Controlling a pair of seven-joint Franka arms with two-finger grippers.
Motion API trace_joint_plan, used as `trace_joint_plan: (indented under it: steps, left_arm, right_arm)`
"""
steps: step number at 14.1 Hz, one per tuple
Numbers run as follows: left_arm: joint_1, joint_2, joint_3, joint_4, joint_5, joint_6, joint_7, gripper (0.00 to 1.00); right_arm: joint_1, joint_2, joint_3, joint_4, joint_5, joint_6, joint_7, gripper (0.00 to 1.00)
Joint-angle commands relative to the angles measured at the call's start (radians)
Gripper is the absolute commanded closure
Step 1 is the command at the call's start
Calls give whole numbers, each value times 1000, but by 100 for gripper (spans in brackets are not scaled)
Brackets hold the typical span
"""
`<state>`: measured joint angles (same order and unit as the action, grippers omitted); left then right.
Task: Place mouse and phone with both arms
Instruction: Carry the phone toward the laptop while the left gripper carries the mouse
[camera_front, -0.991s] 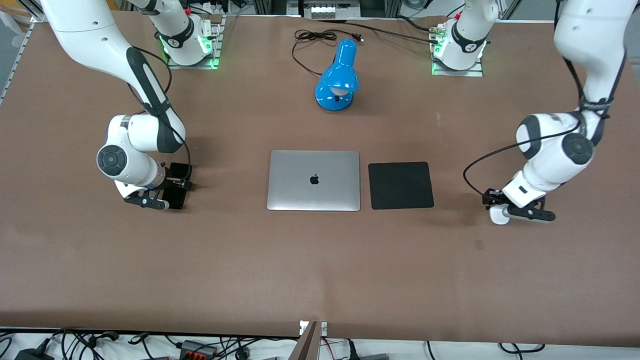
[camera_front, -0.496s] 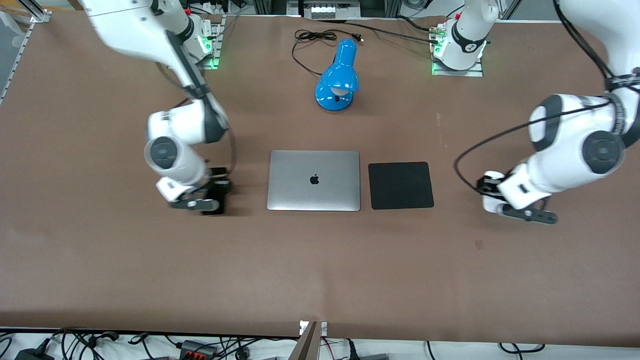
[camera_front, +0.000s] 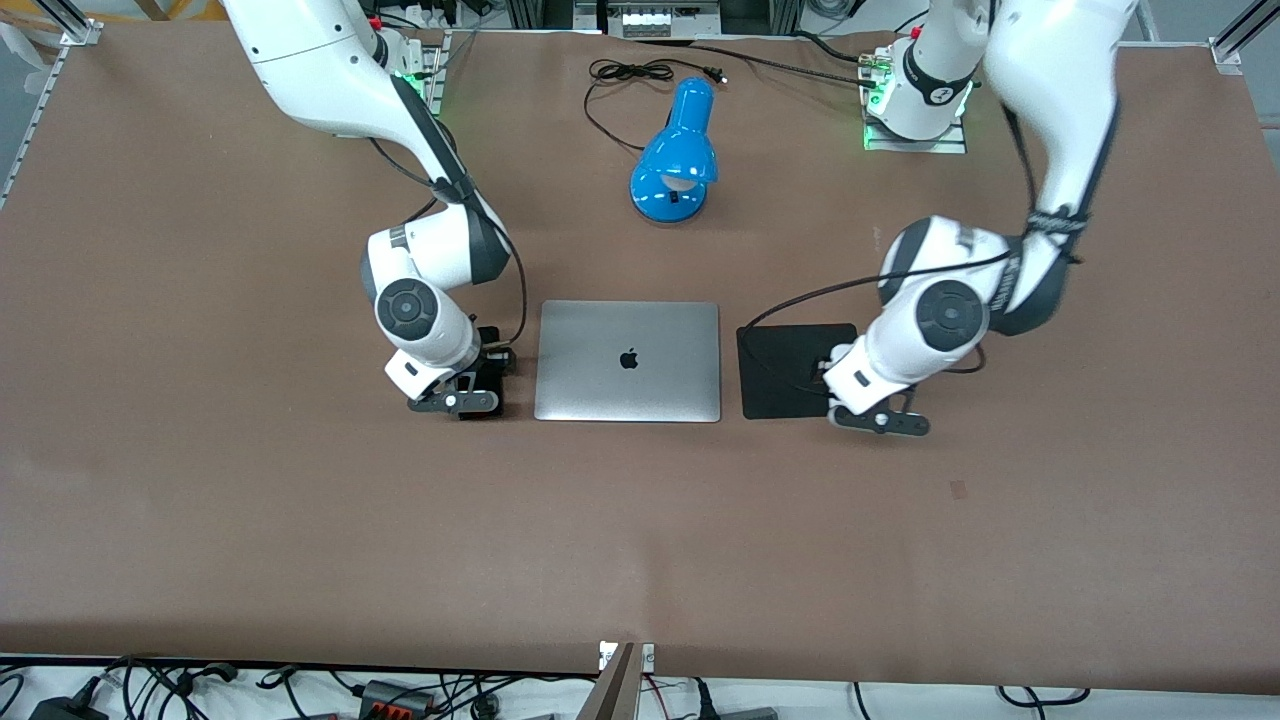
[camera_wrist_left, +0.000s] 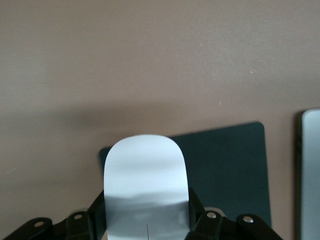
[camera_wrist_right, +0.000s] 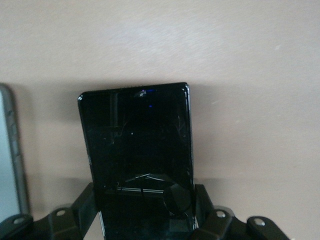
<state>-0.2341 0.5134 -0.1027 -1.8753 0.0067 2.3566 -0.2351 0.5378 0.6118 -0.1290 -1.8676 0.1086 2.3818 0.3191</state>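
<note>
My left gripper (camera_front: 878, 418) is over the black mat (camera_front: 790, 370), at its edge toward the left arm's end. In the left wrist view the gripper (camera_wrist_left: 146, 212) is shut on the white mouse (camera_wrist_left: 145, 170), held above the mat (camera_wrist_left: 225, 165). The mouse is partly hidden in the front view. My right gripper (camera_front: 455, 398) is beside the laptop (camera_front: 628, 360), toward the right arm's end, low over the table. In the right wrist view the gripper (camera_wrist_right: 142, 207) is shut on the black phone (camera_wrist_right: 136, 140). The phone shows as a dark slab in the front view (camera_front: 490, 380).
The closed silver laptop lies in the middle of the brown table (camera_front: 640, 520), the mat beside it. Its edge shows in both wrist views (camera_wrist_left: 311, 175) (camera_wrist_right: 9, 160). A blue desk lamp (camera_front: 675, 160) with a black cord (camera_front: 620, 75) stands farther from the front camera.
Both arms have swung in toward the laptop. The right gripper carried the phone up to the laptop's side. The left gripper carried the mouse over the mat's edge.
</note>
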Motion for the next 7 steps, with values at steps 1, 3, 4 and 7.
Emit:
trace_joint_plan:
  steps: [1,3,4,7]
  left_arm:
    - [-8,6,9,-109,-2,166,-13,67]
    - [-24,34,9,-113,-4,182,-19,67]
    - [-25,42,11,-113,-4,185,-23,67]
    - [-27,51,11,-116,-4,201,-38,67]
  right_arm:
    - [-16,12,5,19,17,-10,17,97]
    - [-16,28,3,19,16,-7,61,97]
    - [-13,32,3,19,16,3,63,97]
    - [-33,29,3,28,19,8,64,0]
